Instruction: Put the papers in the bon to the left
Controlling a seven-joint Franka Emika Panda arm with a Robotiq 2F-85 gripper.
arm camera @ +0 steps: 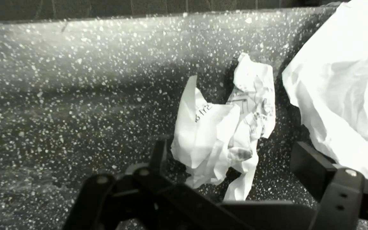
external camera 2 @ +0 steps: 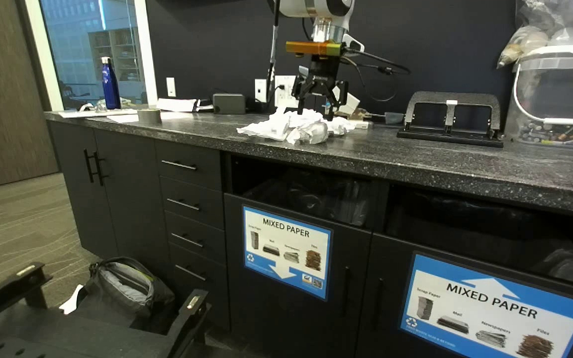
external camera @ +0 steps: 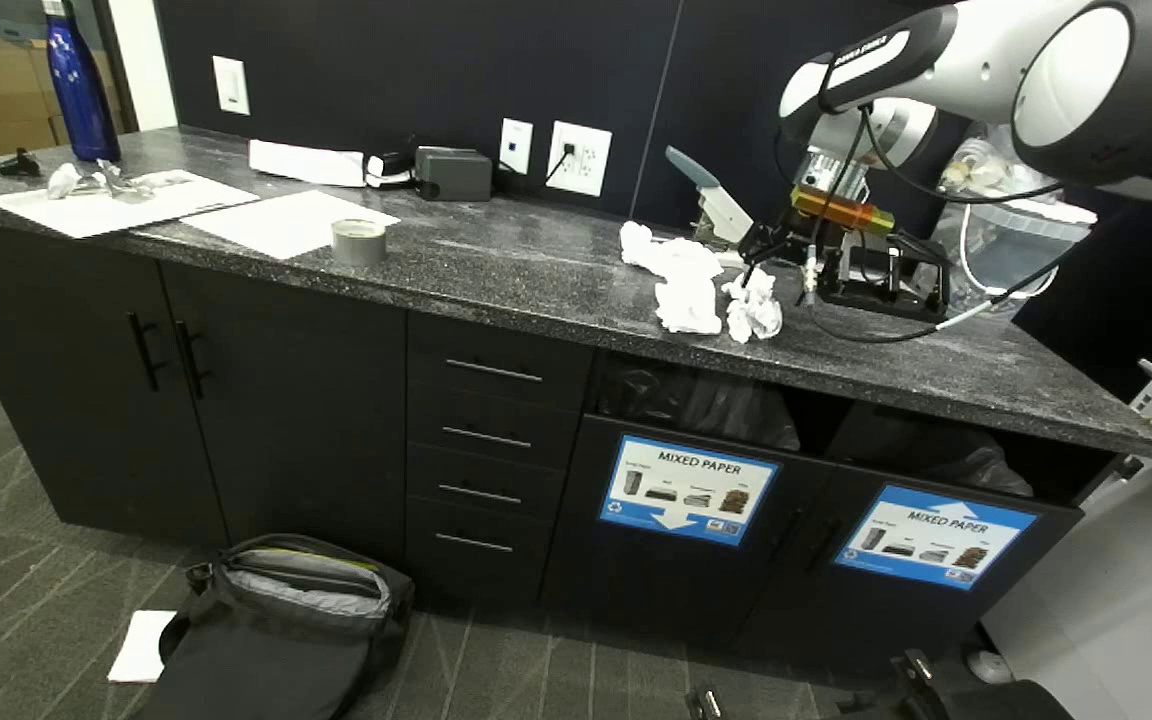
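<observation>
On the speckled dark countertop [external camera: 526,265], the papers [external camera: 688,285] lie bunched near the front edge, below the gripper [external camera 2: 315,111], whose fingers [arm camera: 311,169] stand wide apart. In the wrist view a smaller printed wad [arm camera: 214,140] shows between the fingers, a larger wad [arm camera: 347,86] beside one of them. The smaller wad's long axis runs roughly toward the front edge, its two peaks pointing there.

Pincer [external camera 2: 315,113] agape, seemingly straight downward.

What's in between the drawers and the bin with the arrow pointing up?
Another bin, with a blue-and-white MIXED PAPER sign whose arrow points down. It shows there in both exterior views.
</observation>
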